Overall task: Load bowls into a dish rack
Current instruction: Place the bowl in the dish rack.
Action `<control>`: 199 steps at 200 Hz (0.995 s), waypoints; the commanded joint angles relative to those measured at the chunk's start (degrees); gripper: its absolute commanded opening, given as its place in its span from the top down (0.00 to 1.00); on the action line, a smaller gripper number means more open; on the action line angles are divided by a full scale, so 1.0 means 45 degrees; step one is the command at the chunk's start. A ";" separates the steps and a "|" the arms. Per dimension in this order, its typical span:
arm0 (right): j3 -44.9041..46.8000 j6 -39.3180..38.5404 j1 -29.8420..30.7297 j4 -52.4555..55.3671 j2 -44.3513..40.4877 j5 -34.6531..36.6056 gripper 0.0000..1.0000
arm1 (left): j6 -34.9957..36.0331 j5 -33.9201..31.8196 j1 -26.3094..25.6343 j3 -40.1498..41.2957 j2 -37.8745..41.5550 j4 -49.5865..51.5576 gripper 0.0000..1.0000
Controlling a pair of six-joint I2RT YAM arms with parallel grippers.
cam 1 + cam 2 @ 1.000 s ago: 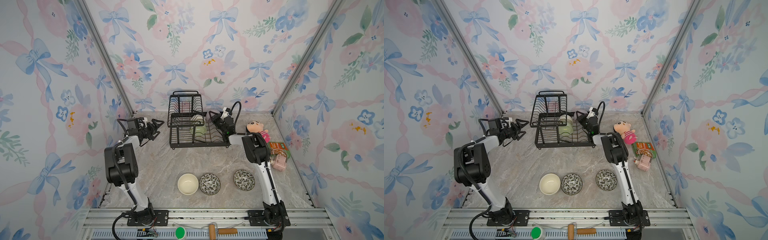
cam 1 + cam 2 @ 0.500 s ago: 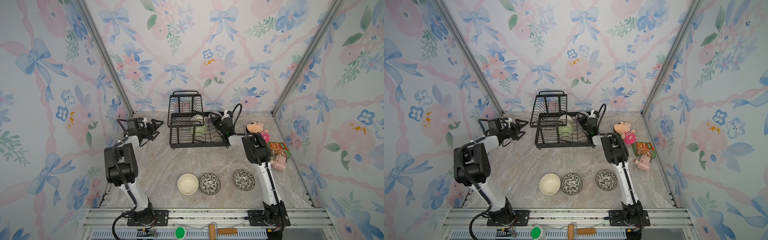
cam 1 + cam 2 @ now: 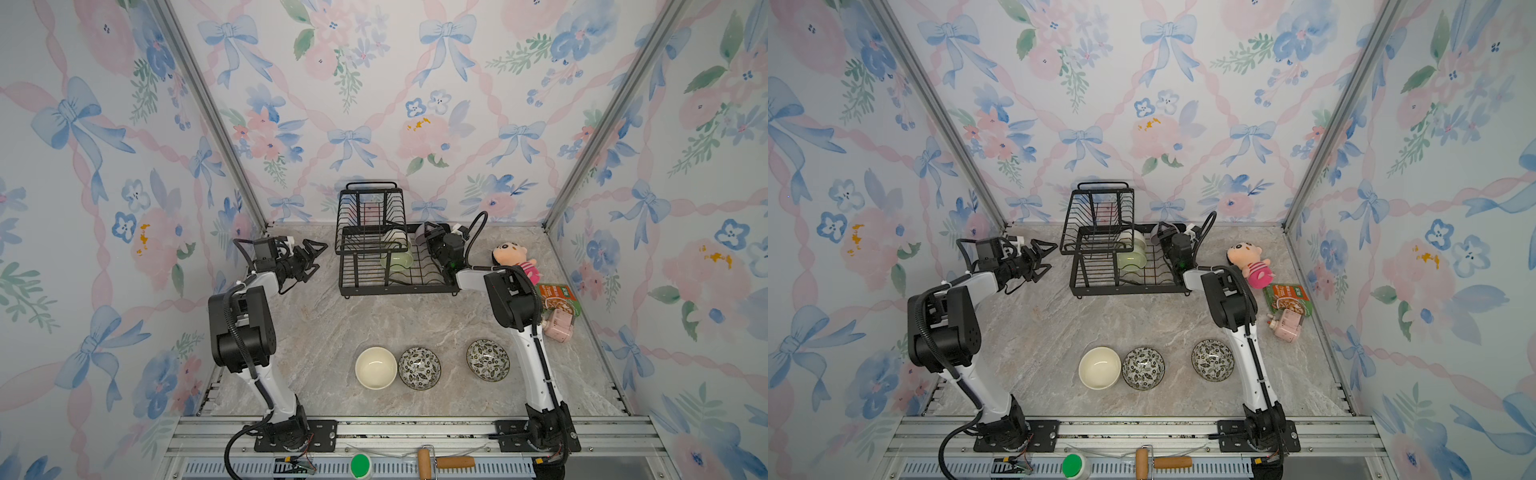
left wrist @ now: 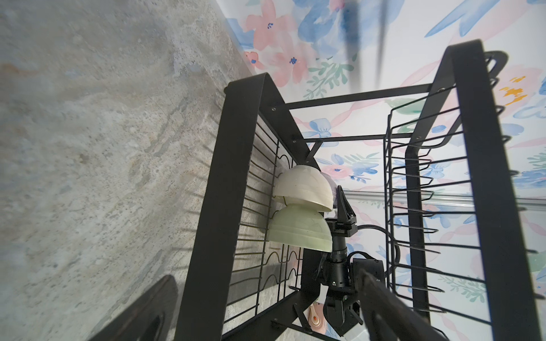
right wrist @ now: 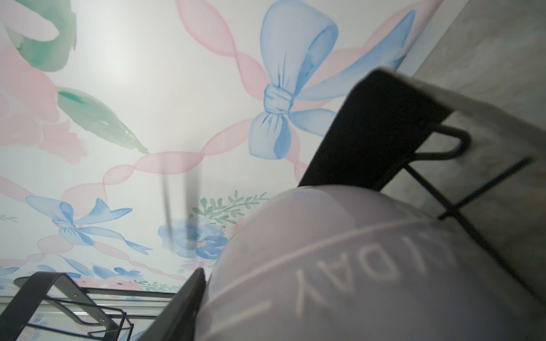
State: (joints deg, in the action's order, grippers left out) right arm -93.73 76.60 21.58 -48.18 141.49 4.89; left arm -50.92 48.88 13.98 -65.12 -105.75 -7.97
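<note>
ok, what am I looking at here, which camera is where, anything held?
Two robot arms stand at a marble-look table, each ending in a gripper. The two wide pictures come from one overhead stereo camera; the other two from wrist cameras. The black wire dish rack holds a cream round bowl and a pale green bowl. On the table lie a second cream bowl and two black-and-white leaf-patterned bowls. The left gripper hangs open and empty beside the rack. The right gripper is at a lavender bowl at the rack's end; whether it grips it is unclear.
</note>
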 commanded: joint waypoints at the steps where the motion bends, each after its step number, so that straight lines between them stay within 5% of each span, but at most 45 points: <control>1: -0.0148 0.0276 0.0045 0.0755 -0.0953 0.0599 0.34 | 0.0478 0.0053 0.0097 0.0362 0.0733 0.0472 0.02; 43: 0.0656 0.0688 0.0157 0.0958 -0.1913 0.0884 0.14 | 0.1132 -0.0227 0.0101 0.0620 0.1387 0.1233 0.02; 56: 0.1048 0.0770 0.0188 0.1121 -0.2348 0.0961 0.00 | 0.1301 -0.0294 0.0097 0.0802 0.1612 0.1405 0.02; 130: 0.3802 0.0263 0.0191 0.3117 -0.5485 0.0614 0.04 | 0.2173 -0.0881 0.0100 0.2335 0.3288 0.2376 0.02; 199: 0.3194 -0.2571 -0.0558 1.0778 -0.8075 -0.2197 0.04 | 0.2209 -0.1593 -0.0170 0.4459 0.5848 0.3034 0.02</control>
State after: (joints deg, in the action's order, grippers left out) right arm -77.01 73.45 20.29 -18.22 109.01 0.10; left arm -42.22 43.27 14.00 -47.68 -83.53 3.07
